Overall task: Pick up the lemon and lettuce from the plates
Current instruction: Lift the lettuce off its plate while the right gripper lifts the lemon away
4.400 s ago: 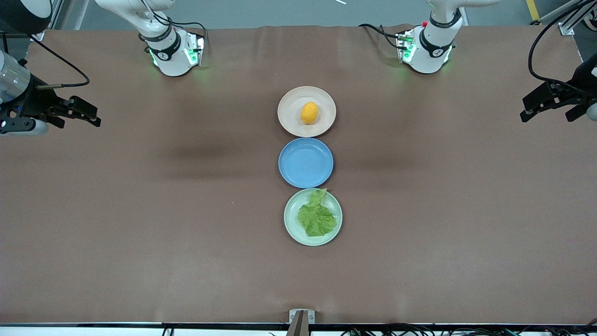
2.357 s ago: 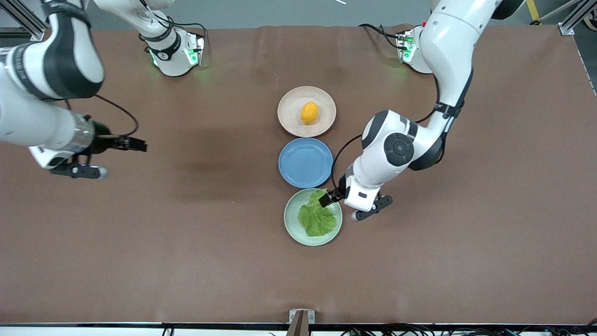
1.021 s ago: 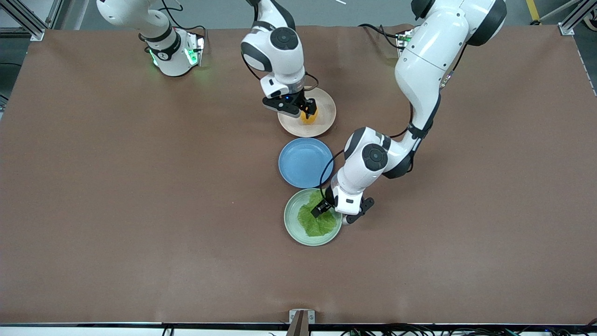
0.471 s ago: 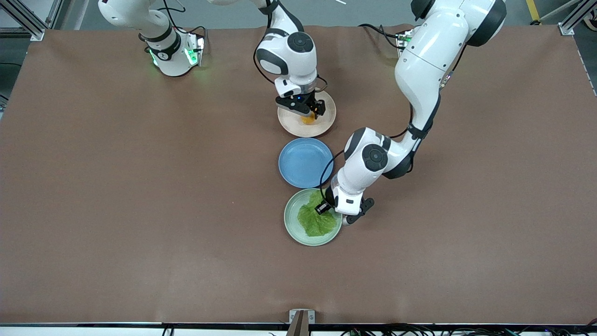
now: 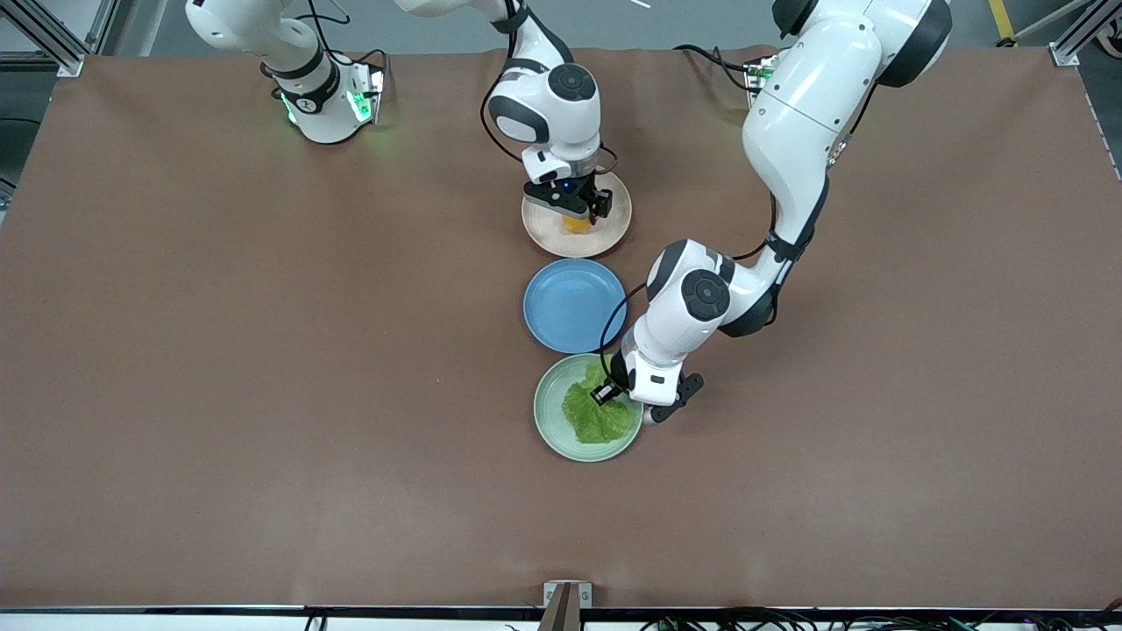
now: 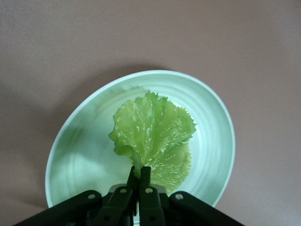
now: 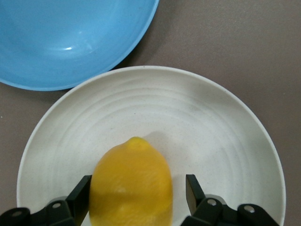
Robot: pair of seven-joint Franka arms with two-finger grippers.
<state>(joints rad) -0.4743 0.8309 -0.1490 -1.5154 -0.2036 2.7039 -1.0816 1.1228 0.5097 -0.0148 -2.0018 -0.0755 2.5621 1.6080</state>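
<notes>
Left gripper is clamped on the lettuce stem, the leaf over the mint green plate, which lies nearer the front camera than the blue plate. Right gripper straddles the lemon on the beige plate, fingers spread with a gap on one side; that plate lies farther from the camera than the blue plate.

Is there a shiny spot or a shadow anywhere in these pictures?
Right wrist view: a small white glint on the blue plate, and a soft shadow beside the lemon. Left wrist view: a dark shadow along the mint green plate.
</notes>
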